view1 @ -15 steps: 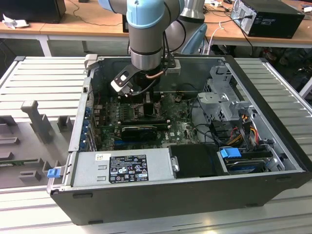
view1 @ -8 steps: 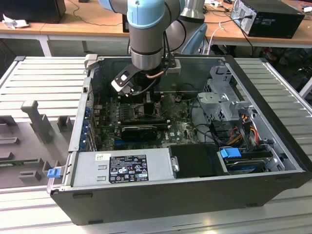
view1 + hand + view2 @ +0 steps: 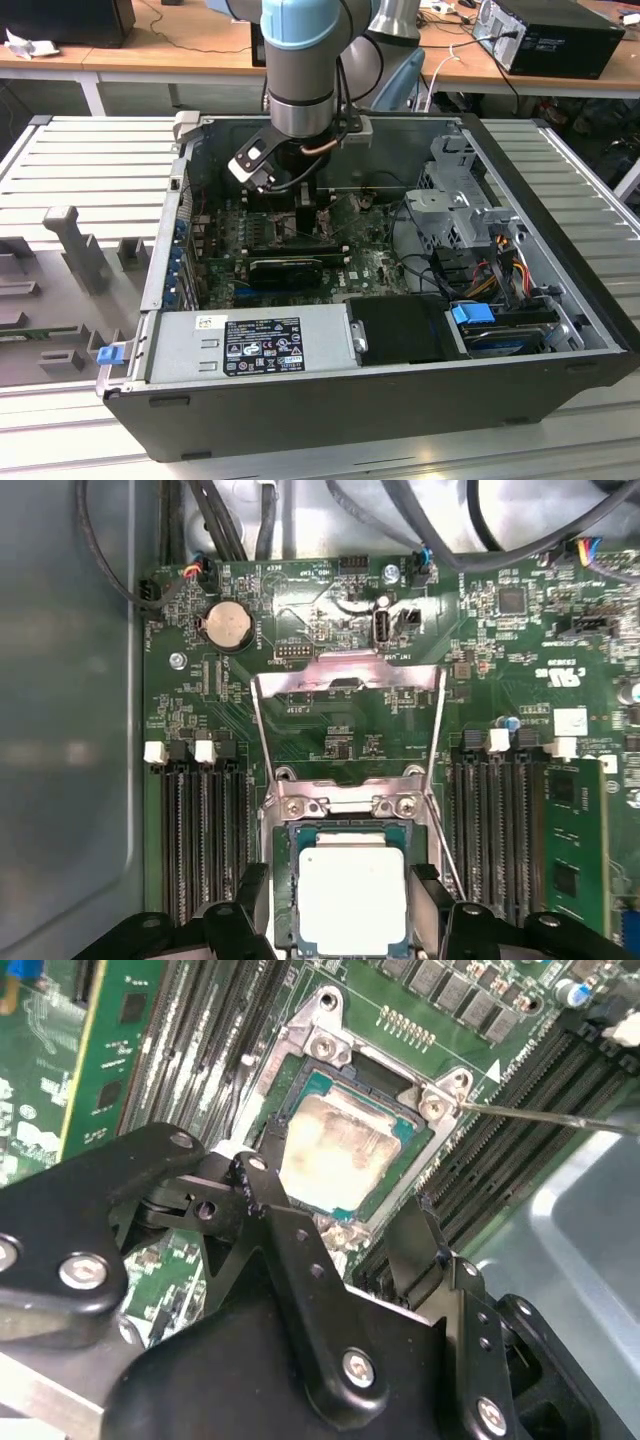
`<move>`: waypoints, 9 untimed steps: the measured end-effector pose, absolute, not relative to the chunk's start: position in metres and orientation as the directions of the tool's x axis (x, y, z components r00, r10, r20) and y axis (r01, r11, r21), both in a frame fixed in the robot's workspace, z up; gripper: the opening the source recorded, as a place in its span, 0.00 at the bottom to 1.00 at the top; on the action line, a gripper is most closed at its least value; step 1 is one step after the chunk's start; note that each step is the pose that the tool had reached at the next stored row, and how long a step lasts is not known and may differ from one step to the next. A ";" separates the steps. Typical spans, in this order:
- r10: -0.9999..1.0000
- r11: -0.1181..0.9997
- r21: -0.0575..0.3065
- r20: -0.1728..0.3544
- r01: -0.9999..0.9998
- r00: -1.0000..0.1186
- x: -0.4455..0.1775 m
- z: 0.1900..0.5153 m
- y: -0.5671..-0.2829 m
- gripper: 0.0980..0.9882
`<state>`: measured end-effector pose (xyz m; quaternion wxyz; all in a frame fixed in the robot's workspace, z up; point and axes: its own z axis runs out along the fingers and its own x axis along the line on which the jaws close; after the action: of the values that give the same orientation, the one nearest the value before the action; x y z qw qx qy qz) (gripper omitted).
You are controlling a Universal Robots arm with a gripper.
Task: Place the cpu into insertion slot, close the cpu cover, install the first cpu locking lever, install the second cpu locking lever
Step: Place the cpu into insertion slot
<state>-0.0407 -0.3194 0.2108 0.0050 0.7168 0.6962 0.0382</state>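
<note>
- Working inside computer case (image 3: pixel 330 410), laid open on ribbed tabletop (image 3: pixel 90 160) to present the board face-up for a top-down reach.
- Reaching down with arm (image 3: pixel 300 60) over motherboard (image 3: pixel 480 680), above the socket area.
- Noted cpu cover (image 3: pixel 330 667) swung back off the socket, keeping the opening clear; not yet closed.
- Found claw (image 3: pixel 340 880) spread apart in first wrist view, gripping nothing, straddling the chip with a gap on each side; reads as a release stance.
- Logged cpu (image 3: pixel 352 895) lying flat, metal face up, inside insertion slot (image 3: pixel 345 830); seated, by the look.
- Spotted locking lever (image 3: pixel 545 1116) as thin rod standing free beside socket in second wrist view; apparently unlatched.
</note>
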 end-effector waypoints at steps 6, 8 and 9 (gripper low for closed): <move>1.000 -0.028 0.061 0.014 0.998 0.027 -0.041 0.214 -0.322 0.34; 1.000 -0.028 0.061 0.014 0.998 0.027 -0.041 0.215 -0.322 0.20; 1.000 -0.028 0.061 0.013 0.998 0.027 -0.041 0.215 -0.322 0.13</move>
<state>-0.0410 -0.3224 0.2155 0.0174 0.7164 0.6970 0.0262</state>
